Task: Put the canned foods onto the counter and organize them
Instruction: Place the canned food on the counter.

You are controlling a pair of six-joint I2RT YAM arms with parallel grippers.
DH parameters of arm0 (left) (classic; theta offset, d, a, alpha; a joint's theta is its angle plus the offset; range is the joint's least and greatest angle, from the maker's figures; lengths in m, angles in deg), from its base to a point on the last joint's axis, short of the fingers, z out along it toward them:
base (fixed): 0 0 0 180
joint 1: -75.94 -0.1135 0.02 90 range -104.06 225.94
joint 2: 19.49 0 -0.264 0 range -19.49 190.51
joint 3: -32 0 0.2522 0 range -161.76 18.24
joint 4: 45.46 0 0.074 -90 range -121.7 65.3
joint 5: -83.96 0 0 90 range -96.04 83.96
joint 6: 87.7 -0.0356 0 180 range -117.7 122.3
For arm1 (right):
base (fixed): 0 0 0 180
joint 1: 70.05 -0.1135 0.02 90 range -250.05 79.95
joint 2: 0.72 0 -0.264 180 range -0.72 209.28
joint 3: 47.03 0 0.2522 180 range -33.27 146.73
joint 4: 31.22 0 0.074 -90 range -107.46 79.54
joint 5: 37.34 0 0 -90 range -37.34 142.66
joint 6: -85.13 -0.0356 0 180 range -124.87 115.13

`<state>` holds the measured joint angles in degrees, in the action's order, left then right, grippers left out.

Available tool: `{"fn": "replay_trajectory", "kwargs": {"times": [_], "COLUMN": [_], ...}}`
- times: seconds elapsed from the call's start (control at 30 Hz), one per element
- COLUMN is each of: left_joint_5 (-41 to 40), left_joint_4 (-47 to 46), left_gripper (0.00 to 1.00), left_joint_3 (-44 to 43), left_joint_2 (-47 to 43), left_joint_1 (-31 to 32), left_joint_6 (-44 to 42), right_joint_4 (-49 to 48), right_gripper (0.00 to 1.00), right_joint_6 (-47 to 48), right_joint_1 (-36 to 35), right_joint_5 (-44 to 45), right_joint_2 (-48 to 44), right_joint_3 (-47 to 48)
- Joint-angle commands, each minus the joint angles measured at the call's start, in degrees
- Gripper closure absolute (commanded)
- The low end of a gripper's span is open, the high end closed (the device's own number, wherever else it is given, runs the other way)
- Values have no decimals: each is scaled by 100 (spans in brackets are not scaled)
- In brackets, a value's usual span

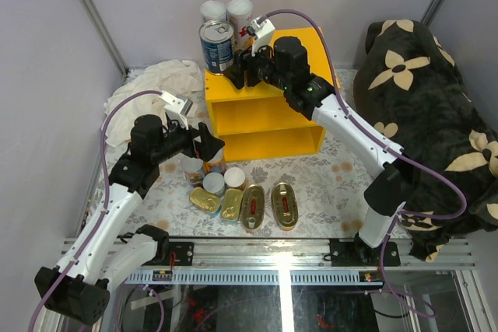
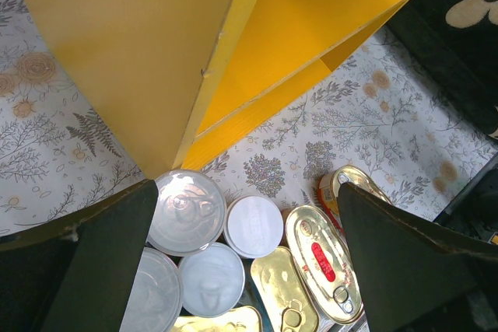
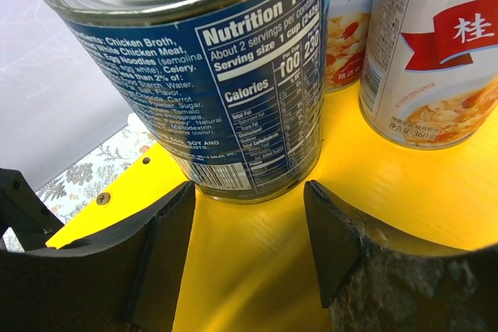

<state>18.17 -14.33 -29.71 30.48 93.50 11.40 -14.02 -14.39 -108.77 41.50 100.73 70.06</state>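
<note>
Counter: the yellow counter [image 1: 264, 118] stands at the back of the worktop [image 1: 342, 184]; its flat top carries three cans, and its two open shelves show no tin

Done: a blue can [image 1: 216, 46] stands upright near the left edge of the top, and two white cans [image 1: 227, 12] stand side by side just behind it

Right tool: the right tool [image 1: 243, 68] is low over the top with jaws apart, one tip just beside each side of the foot of the blue can [image 3: 233, 91]; they seem not to press it, so I take it as holding nothing

Left tool: the left tool [image 2: 247, 192] hangs wide open over the tins on the worktop, in front of the counter's left corner, with nothing in it

Left to do: four round cans [image 2: 187, 211] are bunched close together, and four flat gold tins [image 1: 252, 206] lie in a row just beside them, nearer to the arm bases

Progress: I judge about a quarter is done; three cans are placed and about eight wait on the worktop

Next: probably the left tool goes down on one round can; the neighbours are tight, so the fingers may push them

Risk: the blue can is near the edge of the top, and a touch from the right tool could tip it
</note>
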Motion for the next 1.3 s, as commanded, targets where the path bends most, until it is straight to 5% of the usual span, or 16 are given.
{"fn": "replay_trajectory", "kwargs": {"times": [0.0, 0.13, 0.37, 0.8, 1.27], "left_joint_5": [-10, 4, -98, -697, -1185], "left_joint_4": [-84, -80, -61, -259, -284], "left_gripper": [0, 0, 0, 0, 0], "left_joint_3": [-75, -83, -63, 96, 144], "left_joint_2": [7, 6, -5, -167, -299], "left_joint_1": [-42, -40, -42, -45, -42], "left_joint_6": [-93, -89, -111, -43, 30], "right_joint_4": [-210, -159, 95, 897, 1623], "right_gripper": [35, 31, 0, 0, 0], "right_joint_6": [-56, -51, -100, -402, -2330], "right_joint_1": [5, 5, 5, -126, -824], "right_joint_5": [293, 219, 71, 733, 2000], "right_joint_2": [67, -1, -1043, -4026, -3637], "right_joint_3": [326, 282, -574, -4003, -5824]}}
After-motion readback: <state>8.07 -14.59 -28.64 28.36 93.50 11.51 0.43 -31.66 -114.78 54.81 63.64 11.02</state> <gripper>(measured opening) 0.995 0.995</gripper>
